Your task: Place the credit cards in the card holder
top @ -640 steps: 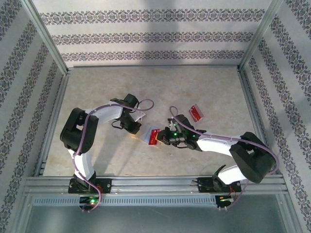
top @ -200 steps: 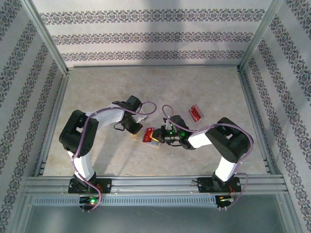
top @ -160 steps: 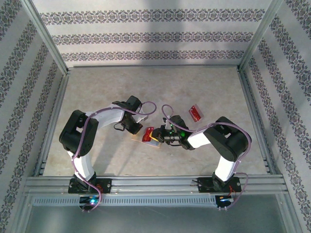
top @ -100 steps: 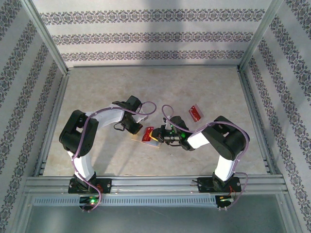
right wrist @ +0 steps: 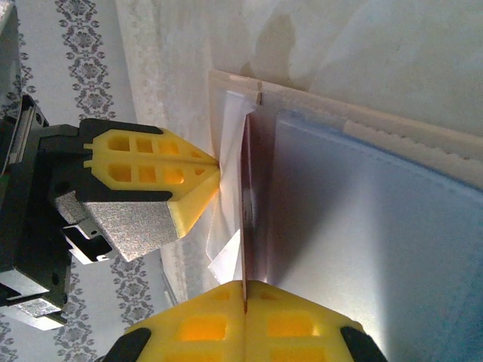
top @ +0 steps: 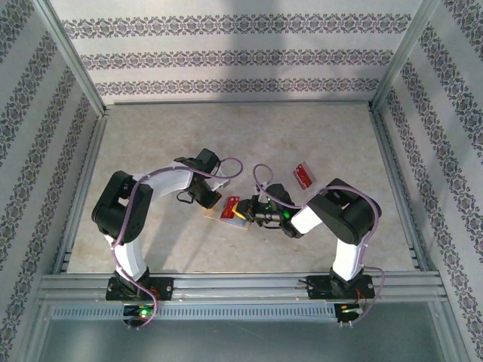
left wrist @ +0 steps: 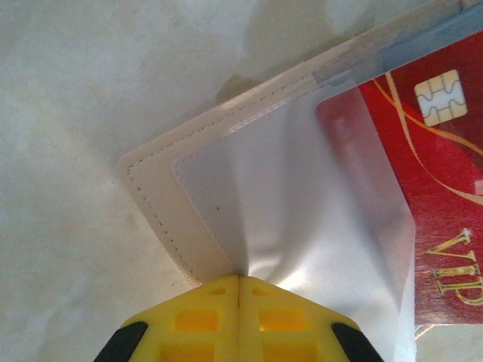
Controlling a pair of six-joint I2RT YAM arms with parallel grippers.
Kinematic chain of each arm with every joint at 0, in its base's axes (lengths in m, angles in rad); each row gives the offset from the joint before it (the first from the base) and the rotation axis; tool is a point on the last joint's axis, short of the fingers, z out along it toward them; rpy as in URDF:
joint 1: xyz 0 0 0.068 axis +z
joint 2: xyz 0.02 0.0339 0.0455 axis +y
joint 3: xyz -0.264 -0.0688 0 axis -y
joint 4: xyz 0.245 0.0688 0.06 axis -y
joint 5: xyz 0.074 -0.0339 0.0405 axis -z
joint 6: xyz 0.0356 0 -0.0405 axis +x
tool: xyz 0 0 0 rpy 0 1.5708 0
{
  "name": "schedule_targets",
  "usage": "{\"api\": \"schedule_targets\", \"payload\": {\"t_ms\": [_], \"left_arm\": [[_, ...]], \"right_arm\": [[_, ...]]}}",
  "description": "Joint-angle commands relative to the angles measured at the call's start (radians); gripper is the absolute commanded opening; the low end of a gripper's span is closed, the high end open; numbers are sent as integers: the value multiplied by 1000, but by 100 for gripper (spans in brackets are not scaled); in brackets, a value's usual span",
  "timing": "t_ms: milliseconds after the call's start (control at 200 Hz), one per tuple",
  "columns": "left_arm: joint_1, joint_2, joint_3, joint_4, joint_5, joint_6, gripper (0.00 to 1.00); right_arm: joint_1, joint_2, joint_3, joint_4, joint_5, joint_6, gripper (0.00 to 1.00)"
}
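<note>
The tan card holder lies open on the table between the two arms, its pale inside up. My left gripper is shut on the clear pocket film at the card holder's corner, lifting it. My right gripper is shut on a red credit card, held edge-on at the mouth of that pocket. In the left wrist view the card, with its chip and gold "VIP" lettering, lies partly under the film. The left gripper meets the film just left of the card. A second red credit card lies flat to the right.
Aluminium frame rails run along the near edge and both sides of the beige tabletop. Patterned walls close in the back and sides. The right arm's elbow is folded in close behind its gripper.
The right arm has folded in and edged left, pushing the red card a little further toward the card holder. The left arm has held still, gripping the film.
</note>
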Motion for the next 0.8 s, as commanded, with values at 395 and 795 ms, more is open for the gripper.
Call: {"api": "schedule_targets", "payload": {"t_ms": [395,795], "left_arm": [[-7,13,-30,17,-36,13,0],[-7,11,-33,16,-40,11,0]], "right_arm": [[10,21,2,162,12,52,0],[15,9,-24,173,18,54,0]]}}
